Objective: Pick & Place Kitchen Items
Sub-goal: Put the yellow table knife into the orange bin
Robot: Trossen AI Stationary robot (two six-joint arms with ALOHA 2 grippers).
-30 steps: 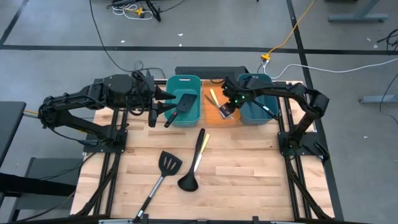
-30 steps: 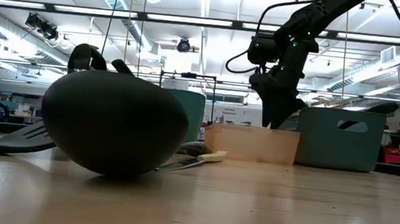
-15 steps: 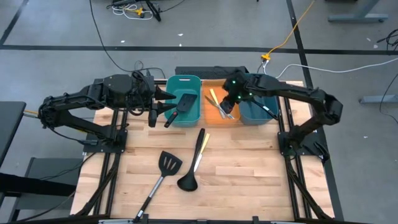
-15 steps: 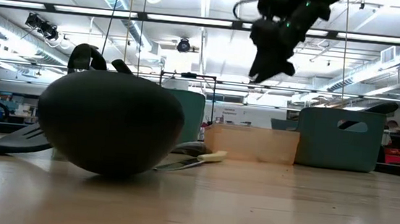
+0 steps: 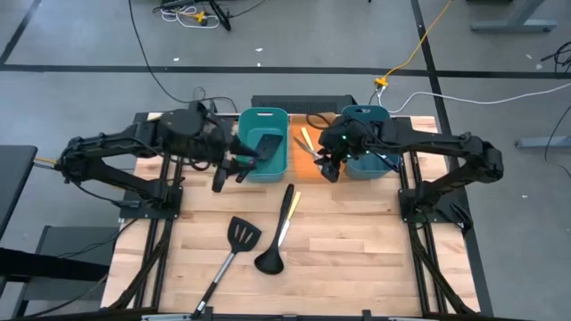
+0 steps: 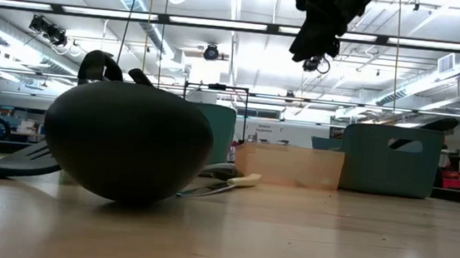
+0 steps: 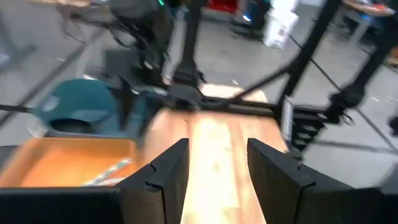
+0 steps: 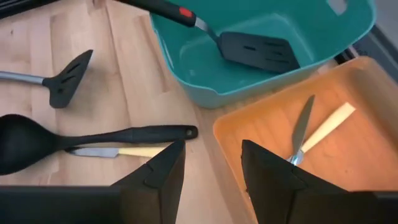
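On the wooden desk (image 5: pixel 357 241) a black ladle (image 5: pixel 277 241) lies by a yellow-handled knife (image 8: pixel 118 151); stiff and light, best pinched mid-handle. Right tool (image 5: pixel 326 167) hangs over the orange bin (image 8: pixel 336 162), fingers apart, empty. Left tool (image 5: pixel 234 165) is empty, apart.

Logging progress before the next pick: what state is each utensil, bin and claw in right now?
Left claw: open, empty.
Right claw: open, empty, above the orange bin's edge.
Binned spatula: lying in teal bin, handle over rim.
Orange bin: holds a yellow-handled knife.
Table spatula: flat on table.
Ladle: flat on table, a second knife beside it.
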